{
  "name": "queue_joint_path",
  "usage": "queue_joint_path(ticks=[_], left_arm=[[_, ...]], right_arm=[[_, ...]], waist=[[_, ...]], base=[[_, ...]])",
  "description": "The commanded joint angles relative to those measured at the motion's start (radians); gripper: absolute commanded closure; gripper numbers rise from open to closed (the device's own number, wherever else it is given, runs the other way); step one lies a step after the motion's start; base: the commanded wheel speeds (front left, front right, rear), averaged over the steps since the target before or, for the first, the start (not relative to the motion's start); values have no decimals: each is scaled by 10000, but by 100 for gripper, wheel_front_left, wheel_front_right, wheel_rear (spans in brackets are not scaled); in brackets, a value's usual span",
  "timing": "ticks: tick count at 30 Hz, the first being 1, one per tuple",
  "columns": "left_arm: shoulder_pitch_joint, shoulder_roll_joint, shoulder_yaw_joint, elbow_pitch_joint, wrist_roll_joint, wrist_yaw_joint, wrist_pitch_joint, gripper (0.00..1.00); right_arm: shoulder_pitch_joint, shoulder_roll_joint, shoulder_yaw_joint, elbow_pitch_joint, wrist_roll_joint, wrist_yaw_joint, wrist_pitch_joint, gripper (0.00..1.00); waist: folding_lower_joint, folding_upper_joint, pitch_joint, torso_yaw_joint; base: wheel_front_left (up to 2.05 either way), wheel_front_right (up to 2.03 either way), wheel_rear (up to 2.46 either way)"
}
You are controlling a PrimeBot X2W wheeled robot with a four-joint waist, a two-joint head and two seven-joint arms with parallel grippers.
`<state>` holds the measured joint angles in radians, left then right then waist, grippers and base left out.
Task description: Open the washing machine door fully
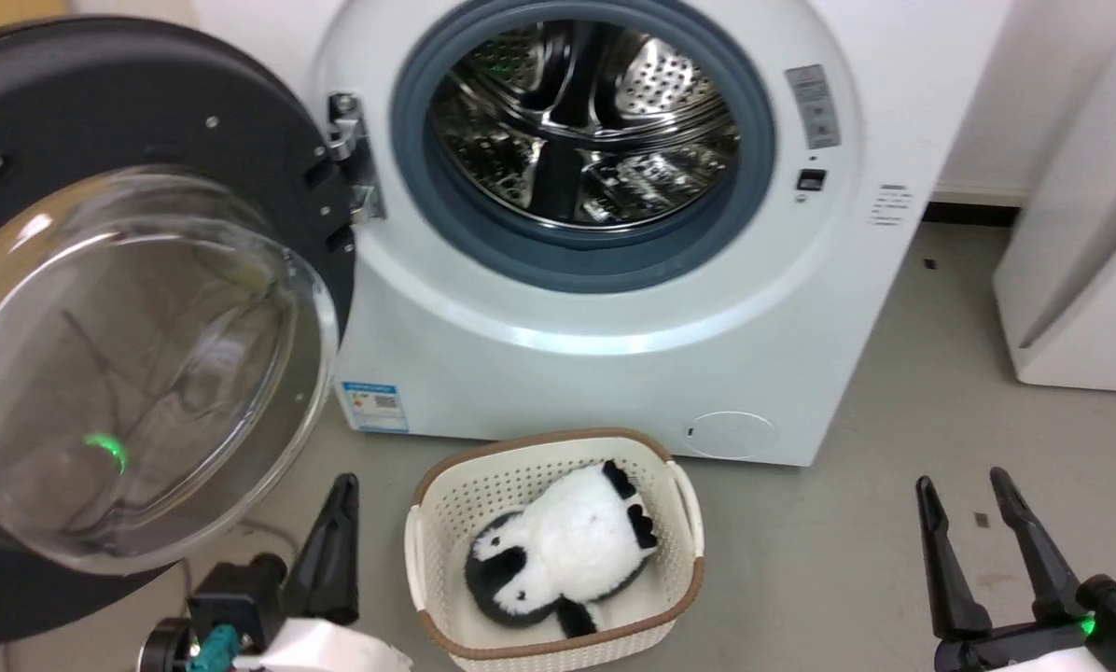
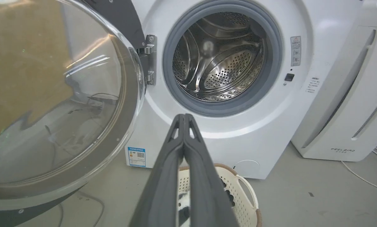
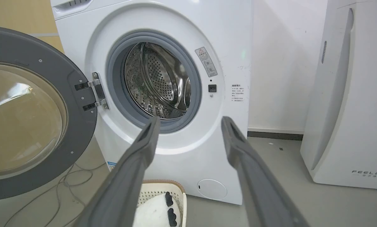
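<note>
The washing machine door (image 1: 101, 112) hangs swung wide just left of your closed left claw (image 1: 341, 490); your right claw (image 1: 964, 481) gapes empty. Push further and you may strain its hinge (image 1: 348, 154).

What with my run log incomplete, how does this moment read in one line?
washing machine door: wide open; drum: exposed; left gripper: shut, empty; right gripper: open, empty

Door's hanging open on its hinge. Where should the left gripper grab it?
On the washing machine door, likely grip the lower edge of its dark ring, far from the hinge, left gripper coming from below; the glass bowl is smooth and rounded.
</note>
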<state>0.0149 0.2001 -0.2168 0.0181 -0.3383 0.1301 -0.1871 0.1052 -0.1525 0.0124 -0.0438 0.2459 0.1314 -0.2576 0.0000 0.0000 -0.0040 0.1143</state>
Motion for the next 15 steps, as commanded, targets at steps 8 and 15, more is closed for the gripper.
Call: queue_joint_path(ticks=[8, 15], left_arm=[[610, -126, -327, 186, 173, 63, -354, 0], [833, -277, -440, 482, 284, 126, -576, 0]], right_arm=[[275, 139, 220, 149, 168, -7, -41, 0], [384, 268, 272, 308, 170, -7, -41, 0]], waist=[[0, 0, -146, -564], [0, 0, -206, -765]], base=[[0, 0, 0], [0, 0, 0]])
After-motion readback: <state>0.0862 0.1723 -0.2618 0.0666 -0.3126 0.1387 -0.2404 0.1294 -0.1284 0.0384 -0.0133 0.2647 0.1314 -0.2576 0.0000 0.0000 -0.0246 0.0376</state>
